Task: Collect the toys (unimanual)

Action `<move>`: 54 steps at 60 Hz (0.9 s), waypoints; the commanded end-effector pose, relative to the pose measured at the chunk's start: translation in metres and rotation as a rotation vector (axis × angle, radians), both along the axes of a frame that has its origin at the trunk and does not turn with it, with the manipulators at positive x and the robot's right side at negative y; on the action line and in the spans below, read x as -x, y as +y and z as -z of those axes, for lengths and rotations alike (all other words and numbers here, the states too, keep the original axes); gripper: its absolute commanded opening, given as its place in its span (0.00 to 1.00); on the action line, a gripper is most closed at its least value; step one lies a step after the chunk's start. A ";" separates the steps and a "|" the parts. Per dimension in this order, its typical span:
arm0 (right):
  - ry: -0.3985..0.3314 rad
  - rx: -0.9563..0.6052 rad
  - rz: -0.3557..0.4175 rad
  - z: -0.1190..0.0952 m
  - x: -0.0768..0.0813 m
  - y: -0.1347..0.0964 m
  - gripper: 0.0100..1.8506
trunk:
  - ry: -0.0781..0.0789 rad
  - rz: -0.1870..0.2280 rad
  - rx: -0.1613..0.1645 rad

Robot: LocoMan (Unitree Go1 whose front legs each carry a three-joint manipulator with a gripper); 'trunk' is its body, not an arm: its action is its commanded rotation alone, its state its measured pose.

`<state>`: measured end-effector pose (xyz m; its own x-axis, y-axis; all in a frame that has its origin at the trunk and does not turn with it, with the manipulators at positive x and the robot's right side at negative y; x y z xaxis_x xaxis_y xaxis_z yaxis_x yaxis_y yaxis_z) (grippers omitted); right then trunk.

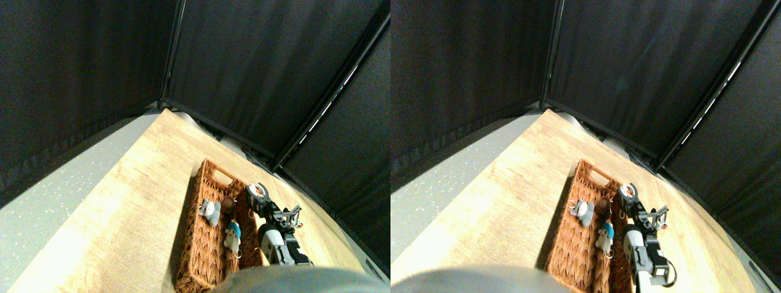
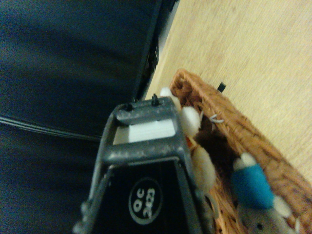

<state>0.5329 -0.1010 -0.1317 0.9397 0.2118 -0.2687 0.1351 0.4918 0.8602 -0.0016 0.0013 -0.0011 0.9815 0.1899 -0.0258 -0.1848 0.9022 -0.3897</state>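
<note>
Toys in the wicker basket (image 1: 207, 256).
We see grey (image 1: 210, 212), brown (image 1: 228, 206) and white-with-blue (image 1: 232, 235) plush; right gripper (image 1: 261, 195) state unclear.

a light wood-grain table (image 1: 122, 201) carries a brown woven basket (image 1: 207, 256), set near its right edge

The stereo pair looks forward and down from above onto the pale wood-grain worktop (image 1: 122, 207) and black curtains. The wrist camera sits close behind a dark jaw frame, tilted. Both views share the brown woven wicker basket (image 1: 210, 177) (image 2: 253, 131).
</note>
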 end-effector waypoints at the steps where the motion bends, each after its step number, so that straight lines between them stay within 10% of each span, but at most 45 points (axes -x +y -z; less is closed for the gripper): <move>1: -0.010 -0.024 0.002 0.001 -0.003 0.004 0.07 | 0.013 -0.026 0.011; 19: 0.012 -0.029 0.015 0.010 0.002 0.011 0.06 | 0.020 -0.029 0.011; 28: 0.059 -0.022 0.004 0.007 0.003 0.008 0.55 | 0.025 -0.019 -0.002; 33: 0.048 -0.015 0.009 0.005 0.003 0.005 0.63 | 0.025 -0.010 -0.013; 54: -0.117 0.029 0.162 -0.012 0.003 -0.054 0.53 | 0.020 0.046 -0.086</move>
